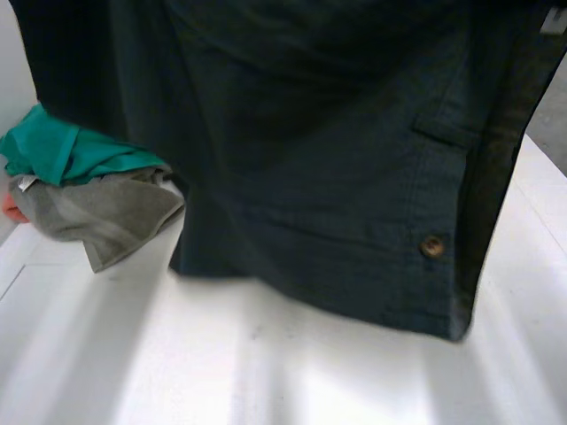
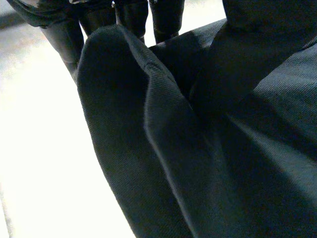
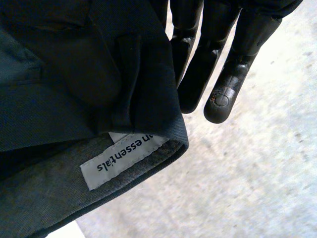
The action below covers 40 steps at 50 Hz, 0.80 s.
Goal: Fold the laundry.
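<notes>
Close before the head camera we see a dark blue-green woven garment (image 1: pixel 337 177) hanging, with a small brown button (image 1: pixel 432 246) near its hem, low over the white table (image 1: pixel 266 372). Farther back, at the left, a green cloth (image 1: pixel 53 146) lies on a grey cloth (image 1: pixel 106 212). The left wrist view adds the left hand (image 2: pixel 62 34) behind a fold of the garment. The right wrist view adds the right hand (image 3: pixel 233 74) beside an edge with a white sewn label (image 3: pixel 121 159). We cannot tell whether either hand grips the garment.

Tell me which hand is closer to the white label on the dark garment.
Right. The right hand is just beside the white label, at the dark garment's edge; the left hand is behind a plain fold of that garment, farther off.
</notes>
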Each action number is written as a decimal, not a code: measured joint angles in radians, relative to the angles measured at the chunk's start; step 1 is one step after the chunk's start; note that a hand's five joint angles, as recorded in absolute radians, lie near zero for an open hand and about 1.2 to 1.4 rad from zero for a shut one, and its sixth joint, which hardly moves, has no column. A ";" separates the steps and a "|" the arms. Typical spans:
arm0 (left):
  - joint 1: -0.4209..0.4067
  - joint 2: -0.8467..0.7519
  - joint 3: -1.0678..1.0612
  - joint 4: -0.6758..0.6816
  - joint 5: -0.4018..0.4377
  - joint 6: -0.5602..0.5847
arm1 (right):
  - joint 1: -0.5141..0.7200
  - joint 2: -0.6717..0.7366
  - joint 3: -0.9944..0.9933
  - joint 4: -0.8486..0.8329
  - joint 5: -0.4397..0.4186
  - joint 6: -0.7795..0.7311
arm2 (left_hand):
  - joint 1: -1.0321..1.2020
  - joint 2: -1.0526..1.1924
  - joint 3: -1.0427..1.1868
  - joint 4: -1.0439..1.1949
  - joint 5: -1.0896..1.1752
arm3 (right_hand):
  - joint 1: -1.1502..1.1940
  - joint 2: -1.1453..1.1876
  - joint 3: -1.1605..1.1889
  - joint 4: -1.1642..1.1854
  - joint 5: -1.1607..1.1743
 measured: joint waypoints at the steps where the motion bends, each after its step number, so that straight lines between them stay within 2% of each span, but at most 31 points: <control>1: 0.000 -0.012 0.003 0.000 0.001 0.000 | 0.000 0.007 -0.001 0.001 0.000 0.000 | 0.000 0.000 0.000 0.000 0.000 | 0.000 0.000 0.000 0.000 0.000; 10: -0.002 -0.346 0.110 0.014 0.016 0.025 | -0.003 0.288 -0.013 -0.051 0.005 0.014 | 0.000 0.000 0.000 0.000 0.000 | 0.000 0.000 0.000 0.000 0.000; 11: -0.003 -0.439 0.152 0.021 0.018 0.042 | -0.003 0.367 -0.020 -0.088 0.011 0.018 | 0.000 0.000 0.000 0.000 0.000 | 0.000 0.000 0.000 0.000 0.000; 16: -0.008 -0.681 0.302 0.055 0.023 0.100 | 0.002 0.550 -0.057 -0.248 0.067 0.029 | -0.018 -0.029 -0.023 -0.024 -0.013 | -0.003 -0.009 -0.005 -0.009 -0.006; 17: -0.009 -0.711 0.325 0.061 0.023 0.106 | 0.002 0.577 -0.065 -0.282 0.081 0.030 | -0.040 -0.065 -0.063 -0.061 -0.029 | -0.024 -0.050 -0.045 -0.056 -0.037; 18: -0.009 -0.757 0.363 0.073 0.024 0.116 | 0.003 0.613 -0.076 -0.333 0.105 0.031 | -0.078 -0.107 -0.093 -0.100 -0.052 | -0.152 -0.189 -0.169 -0.180 -0.153; 19: -0.010 -0.805 0.406 0.089 0.023 0.124 | 0.005 0.649 -0.089 -0.391 0.131 0.030 | -0.315 -0.329 -0.302 -0.312 -0.259 | -0.231 -0.269 -0.268 -0.259 -0.229; 20: -0.010 -0.821 0.422 0.096 0.023 0.127 | 0.005 0.663 -0.094 -0.416 0.142 0.029 | -0.364 -0.371 -0.364 -0.354 -0.302 | -0.409 -0.435 -0.429 -0.438 -0.405; 21: -0.011 -0.849 0.453 0.109 0.022 0.131 | 0.006 0.688 -0.103 -0.464 0.163 0.027 | -0.560 -0.540 -0.508 -0.523 -0.471 | -0.409 -0.435 -0.429 -0.438 -0.405; 22: -0.011 -0.868 0.474 0.120 0.020 0.134 | 0.006 0.706 -0.110 -0.502 0.178 0.025 | -0.560 -0.540 -0.508 -0.523 -0.471 | -0.616 -0.678 -0.651 -0.658 -0.627; 23: -0.012 -0.897 0.511 0.140 0.017 0.137 | 0.007 0.723 -0.116 -0.540 0.194 0.022 | -0.920 -0.886 -0.860 -0.882 -0.826 | -0.693 -0.773 -0.765 -0.773 -0.742; 24: -0.012 -0.907 0.525 0.150 0.015 0.138 | 0.008 0.747 -0.125 -0.600 0.216 0.017 | -0.960 -0.938 -0.926 -0.946 -0.888 | -0.778 -0.932 -0.937 -0.938 -0.893; 25: -0.013 -0.910 0.533 0.160 0.012 0.138 | 0.008 0.755 -0.128 -0.628 0.223 0.013 | -0.967 -0.975 -0.965 -0.979 -0.920 | -0.782 -0.950 -0.962 -0.955 -0.913; 31: -0.020 -0.823 0.455 0.190 -0.009 0.135 | 0.010 0.727 -0.108 -0.648 0.202 0.001 | -0.967 -0.992 -0.979 -0.997 -0.928 | -0.782 -0.952 -0.965 -0.955 -0.916; 37: -0.025 -0.608 0.127 0.183 -0.024 0.132 | -0.017 0.576 0.031 -0.425 0.016 -0.002 | -0.933 -0.961 -0.956 -0.968 -0.908 | -0.782 -0.952 -0.965 -0.955 -0.916; 38: -0.026 -0.593 0.102 0.181 -0.024 0.132 | -0.021 0.567 0.041 -0.406 0.002 -0.003 | -0.880 -0.919 -0.914 -0.923 -0.867 | -0.782 -0.952 -0.965 -0.955 -0.916; 40: -0.031 -0.493 -0.064 0.161 -0.023 0.131 | -0.053 0.511 0.109 -0.290 -0.090 -0.006 | -0.692 -0.750 -0.748 -0.758 -0.706 | -0.782 -0.952 -0.965 -0.955 -0.916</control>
